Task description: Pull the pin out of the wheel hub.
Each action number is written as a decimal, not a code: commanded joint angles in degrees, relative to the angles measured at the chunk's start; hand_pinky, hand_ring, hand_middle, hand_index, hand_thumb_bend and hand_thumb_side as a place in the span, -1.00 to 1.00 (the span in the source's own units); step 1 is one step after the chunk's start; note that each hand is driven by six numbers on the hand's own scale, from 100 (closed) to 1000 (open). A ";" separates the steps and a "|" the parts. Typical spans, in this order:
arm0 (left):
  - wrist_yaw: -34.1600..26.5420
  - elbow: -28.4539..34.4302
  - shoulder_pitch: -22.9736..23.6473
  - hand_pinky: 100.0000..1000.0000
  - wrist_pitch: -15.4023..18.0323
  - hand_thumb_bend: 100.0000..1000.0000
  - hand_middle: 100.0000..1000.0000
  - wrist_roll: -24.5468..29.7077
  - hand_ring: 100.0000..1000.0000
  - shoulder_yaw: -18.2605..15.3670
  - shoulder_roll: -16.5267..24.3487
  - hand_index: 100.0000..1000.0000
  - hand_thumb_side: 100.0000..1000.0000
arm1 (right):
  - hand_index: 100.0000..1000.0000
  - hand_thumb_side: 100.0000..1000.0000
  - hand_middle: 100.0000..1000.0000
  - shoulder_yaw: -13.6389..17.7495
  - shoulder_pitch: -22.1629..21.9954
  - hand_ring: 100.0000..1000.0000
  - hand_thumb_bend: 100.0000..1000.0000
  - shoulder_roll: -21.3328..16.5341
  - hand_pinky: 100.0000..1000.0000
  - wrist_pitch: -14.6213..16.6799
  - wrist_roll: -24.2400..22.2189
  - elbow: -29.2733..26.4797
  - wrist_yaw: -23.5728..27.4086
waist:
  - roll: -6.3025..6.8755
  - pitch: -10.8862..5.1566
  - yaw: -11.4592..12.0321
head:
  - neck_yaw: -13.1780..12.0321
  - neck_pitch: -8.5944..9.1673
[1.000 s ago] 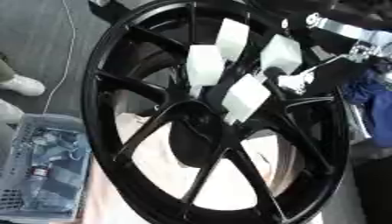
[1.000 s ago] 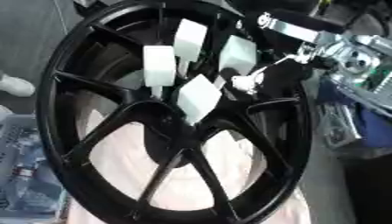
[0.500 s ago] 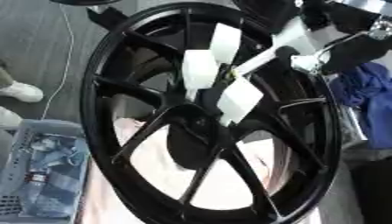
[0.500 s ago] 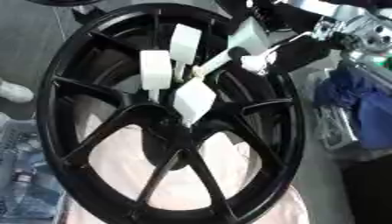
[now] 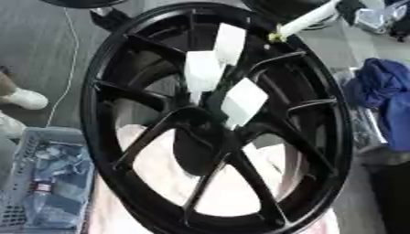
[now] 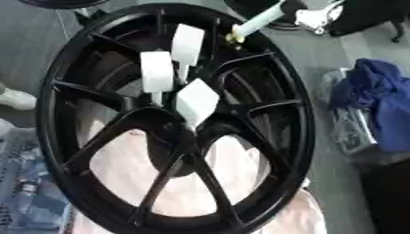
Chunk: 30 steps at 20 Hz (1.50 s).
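Looked down from head height, close over a black wheel (image 5: 216,123) that filled both views. Left eye view set slightly leftward, taking in more of a grey basket (image 5: 44,183); right eye view caught more of the blue cloth (image 6: 376,100). Shared the wheel's hub and spokes.

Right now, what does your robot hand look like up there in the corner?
Only a little shows at the top right. The right robot hand is a dark, black shape, and just behind it sit shiny silver-white metal parts of the arm. I can't make out any cables or markings. The left robot hand isn't in the pictures at all.
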<state>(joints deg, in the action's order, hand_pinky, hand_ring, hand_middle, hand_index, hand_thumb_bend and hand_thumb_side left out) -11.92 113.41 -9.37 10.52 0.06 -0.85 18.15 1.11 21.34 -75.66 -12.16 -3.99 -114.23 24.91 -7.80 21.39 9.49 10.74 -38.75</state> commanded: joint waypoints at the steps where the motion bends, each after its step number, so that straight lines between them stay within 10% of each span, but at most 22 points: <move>1: 0.48 1.18 0.30 0.77 0.20 -1.00 0.20 -0.58 0.35 -0.91 0.26 0.43 0.38 | 0.22 -1.00 -0.08 4.54 -3.11 0.26 -1.00 -3.37 -0.23 -1.16 3.16 -0.36 -0.25 | 0.80 -1.20 -1.00 | -1.32 -0.75; 16: 1.83 1.18 0.61 0.78 1.17 -1.00 0.20 -1.83 0.35 -1.85 -0.98 0.43 0.38 | 0.30 -1.00 0.02 15.19 -34.21 0.33 -1.00 12.32 -0.17 -5.58 22.43 -0.36 -18.74 | 4.63 0.81 -4.48 | -6.82 -1.60; 22: 2.01 1.18 0.23 0.78 1.45 -1.00 0.19 -1.84 0.34 -1.71 -1.44 0.44 0.38 | 0.49 -1.00 0.25 15.98 -39.44 0.48 -1.00 20.91 0.00 -6.43 27.36 -0.36 -27.75 | 5.66 1.67 -4.18 | -7.76 -1.28; 30: 1.92 1.18 -0.14 0.78 1.52 -1.00 0.20 -1.50 0.35 -1.48 -1.75 0.44 0.39 | 0.82 -0.98 0.91 15.58 -41.93 1.00 -0.42 26.31 0.43 -11.18 27.27 -0.36 -31.55 | 6.06 2.04 -3.70 | -8.20 -1.23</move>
<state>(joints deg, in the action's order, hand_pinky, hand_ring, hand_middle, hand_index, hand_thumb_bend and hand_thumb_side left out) -10.14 113.41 -9.09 11.90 -1.58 -2.15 16.09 15.88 -20.34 -48.91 -22.60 23.43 -114.21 -5.60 -1.74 24.11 5.79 2.78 -40.22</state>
